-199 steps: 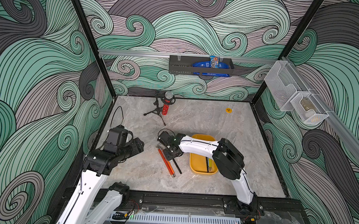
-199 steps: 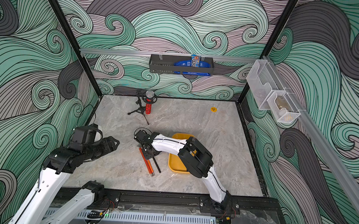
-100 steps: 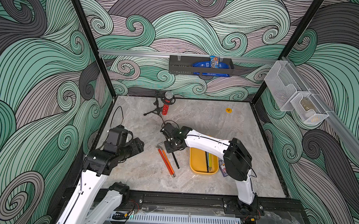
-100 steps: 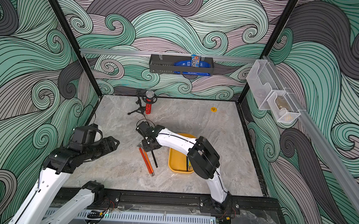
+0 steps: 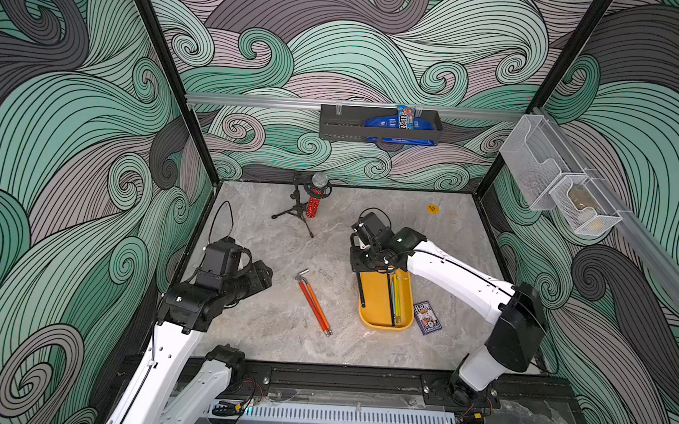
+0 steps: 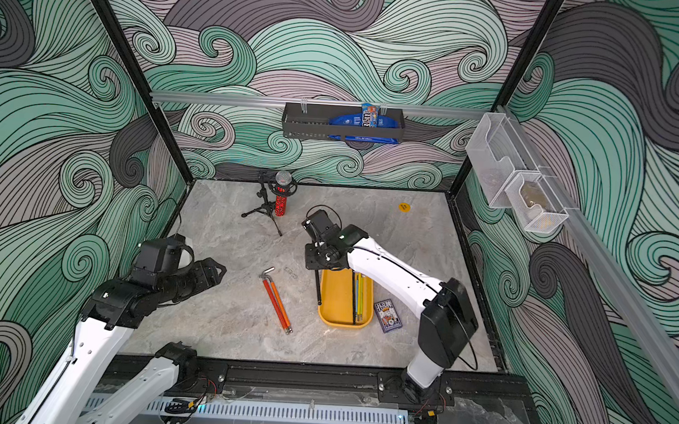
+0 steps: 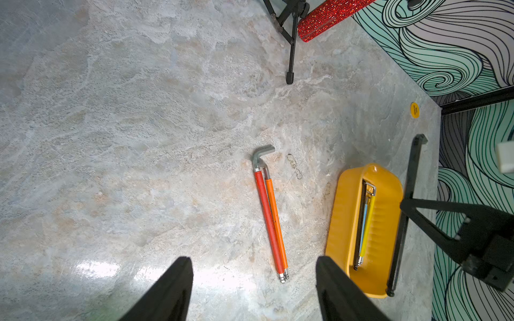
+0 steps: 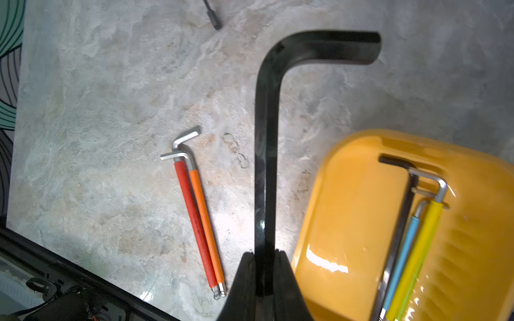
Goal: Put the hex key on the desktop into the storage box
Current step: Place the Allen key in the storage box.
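Right tool (image 8: 264, 254) pinching black hex key (image 8: 265, 139); storage box (image 8: 342, 211) just beside. Shift over its bare floor, lower level, then release.

The storage box (image 5: 375, 302) is yellow-orange and the desktop (image 5: 283, 349) grey, pale-veined marble. Two black hex keys (image 8: 265, 166); red and orange hex keys (image 5: 314, 302) at the box's nine o'clock.

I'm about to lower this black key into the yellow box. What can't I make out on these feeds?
- The storage box: blurred in the right wrist view; the frame edge cuts off its keys' ends.
- Grip of the right hand on the black hex key: hidden under the wrist in both top views; so is the box's far end.
- Key's lower tip: touching the box or not, no view settles.
- The yellow sticker: print too small.
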Controlling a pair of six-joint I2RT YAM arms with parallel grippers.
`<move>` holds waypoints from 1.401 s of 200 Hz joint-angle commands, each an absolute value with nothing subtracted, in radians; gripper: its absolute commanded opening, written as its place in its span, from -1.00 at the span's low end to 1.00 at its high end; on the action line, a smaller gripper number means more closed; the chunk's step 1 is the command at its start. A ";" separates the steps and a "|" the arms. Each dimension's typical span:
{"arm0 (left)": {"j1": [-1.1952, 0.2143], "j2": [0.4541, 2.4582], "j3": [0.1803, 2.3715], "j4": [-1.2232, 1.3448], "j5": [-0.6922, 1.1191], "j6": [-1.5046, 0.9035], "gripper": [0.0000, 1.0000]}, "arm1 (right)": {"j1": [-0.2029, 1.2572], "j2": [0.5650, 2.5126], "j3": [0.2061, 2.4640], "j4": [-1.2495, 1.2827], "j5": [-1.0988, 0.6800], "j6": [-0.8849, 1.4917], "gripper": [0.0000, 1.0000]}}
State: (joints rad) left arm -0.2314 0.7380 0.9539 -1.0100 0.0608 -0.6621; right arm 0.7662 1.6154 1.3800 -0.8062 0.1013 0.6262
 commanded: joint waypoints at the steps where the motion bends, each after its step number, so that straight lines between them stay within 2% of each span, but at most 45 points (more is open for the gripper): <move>1: -0.235 0.738 0.979 -0.999 0.071 -0.649 0.46 | 0.738 1.544 1.312 -0.821 0.081 0.653 -1.00; 63: -0.235 0.735 0.977 -0.998 0.075 -0.649 0.46 | 0.649 1.482 1.158 -0.817 0.025 0.645 -1.00; 198: -0.235 0.728 0.979 -0.997 0.075 -0.655 0.46 | 0.583 1.617 1.151 -0.754 0.001 0.629 -1.00; 280: -0.235 0.735 0.983 -0.999 0.072 -0.655 0.46 | 0.579 1.631 1.086 -0.708 0.030 0.620 -1.00</move>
